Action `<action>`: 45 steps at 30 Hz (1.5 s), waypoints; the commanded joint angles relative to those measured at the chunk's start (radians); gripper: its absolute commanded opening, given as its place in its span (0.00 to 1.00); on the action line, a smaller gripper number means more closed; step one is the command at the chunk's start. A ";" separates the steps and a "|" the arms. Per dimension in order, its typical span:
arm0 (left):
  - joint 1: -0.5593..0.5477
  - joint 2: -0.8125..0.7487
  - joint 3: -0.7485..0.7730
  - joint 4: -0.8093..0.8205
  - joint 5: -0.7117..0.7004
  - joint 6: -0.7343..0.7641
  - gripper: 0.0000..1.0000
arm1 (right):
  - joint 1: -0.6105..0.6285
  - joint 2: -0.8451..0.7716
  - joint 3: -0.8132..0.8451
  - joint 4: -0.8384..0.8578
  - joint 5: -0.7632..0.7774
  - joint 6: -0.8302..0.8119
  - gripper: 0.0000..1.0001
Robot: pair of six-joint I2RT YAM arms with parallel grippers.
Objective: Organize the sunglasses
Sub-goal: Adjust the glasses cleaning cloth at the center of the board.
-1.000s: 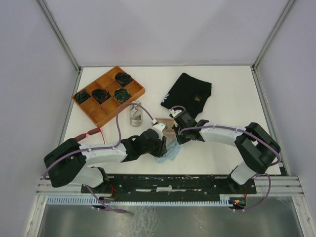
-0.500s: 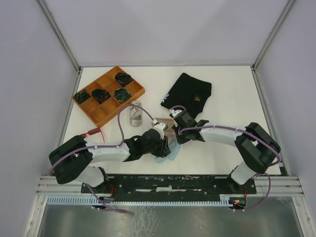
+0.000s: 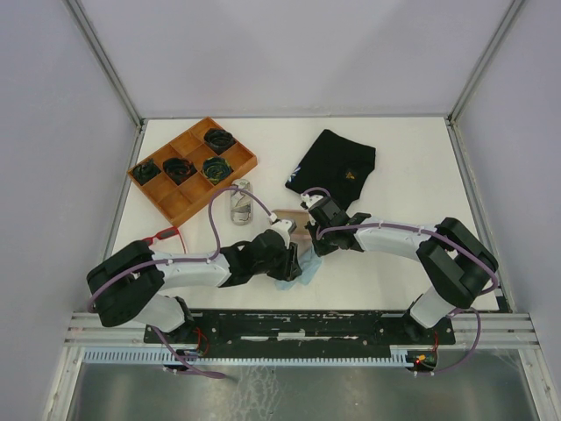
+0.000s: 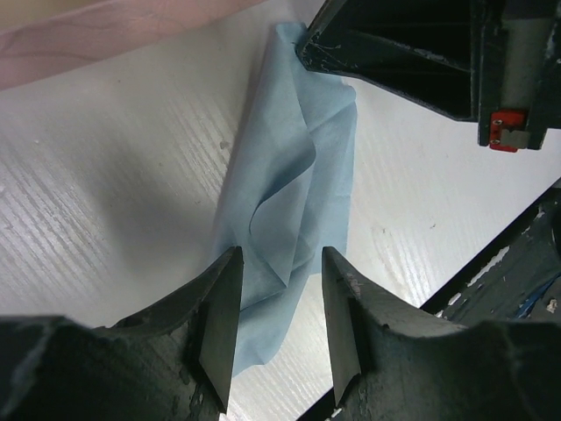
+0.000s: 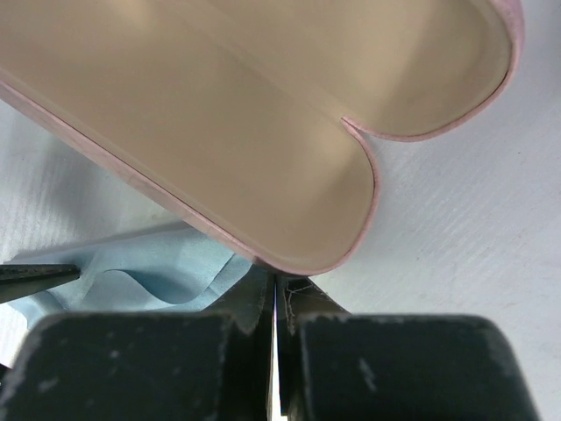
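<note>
From above we see the left pincer (image 3: 296, 260) and the right pincer (image 3: 308, 231) close together near the middle of the table (image 3: 412, 175), at the pink case (image 3: 287, 217) and a blue cloth (image 3: 298, 274). Only this view shows the red sunglasses (image 3: 163, 235). They lie near the table's left edge, just beside the left arm and well apart from both pincers, with a wooden tray (image 3: 180, 203) further back.

The left wrist view adds what the top view hides. The left pincer (image 4: 280, 259) stands open, its fingers (image 4: 221, 316) on either side of the crumpled cloth (image 4: 298, 175).

The right wrist view shows the right pincer (image 5: 274, 282) closed, its tips at the rim of the open case (image 5: 219, 132). We cannot tell whether it pinches that rim.
</note>
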 commanded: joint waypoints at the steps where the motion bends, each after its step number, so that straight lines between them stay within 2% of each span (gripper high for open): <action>1: 0.003 -0.028 0.012 0.032 0.009 -0.042 0.49 | -0.002 -0.005 -0.011 0.007 -0.005 0.007 0.00; 16: 0.003 0.048 0.039 0.094 0.052 -0.031 0.47 | -0.003 -0.006 -0.006 0.002 -0.004 0.009 0.00; 31: 0.015 0.041 0.050 0.128 0.058 -0.019 0.44 | -0.002 0.000 -0.012 0.008 -0.015 0.015 0.00; 45: 0.016 0.048 0.039 0.158 0.098 -0.007 0.26 | -0.003 -0.005 -0.014 0.007 -0.014 0.019 0.00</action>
